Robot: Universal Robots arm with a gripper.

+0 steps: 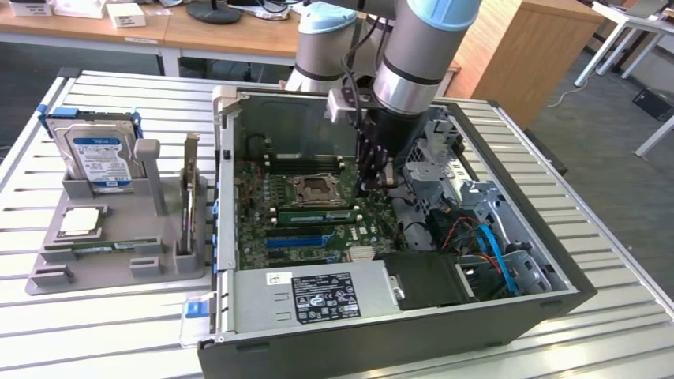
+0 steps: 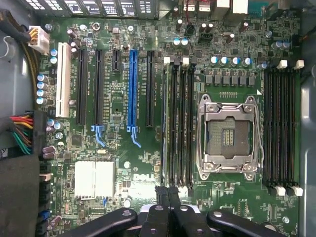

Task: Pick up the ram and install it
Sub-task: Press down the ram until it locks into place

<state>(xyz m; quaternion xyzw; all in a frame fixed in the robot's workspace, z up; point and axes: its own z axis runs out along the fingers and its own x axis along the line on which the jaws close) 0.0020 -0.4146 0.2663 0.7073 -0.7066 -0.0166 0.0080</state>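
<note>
Well off to the exterior view's left of your claw (image 1: 376, 183), a grey plastic tray (image 1: 47, 276) holds a blue-labelled silver hard drive (image 1: 100, 154) and a spare green memory stick (image 1: 100, 247). Inside the open black computer case (image 1: 368, 347), the long green ram stick (image 1: 316, 214) lies along a motherboard slot, and your claw's fingers, drawn together, sit at its end. The silver processor socket (image 1: 316, 189) is just beside it. Blue cables (image 1: 495, 245) and case walls crowd the other side.

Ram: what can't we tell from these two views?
- Exterior view: the tool tip is lost in shadow, so whether it carries anything is unclear.
- Wrist view: the tool is cut off by the picture's edge.
- Exterior view: the ram stick on the gray tray has a label too small to read.
</note>
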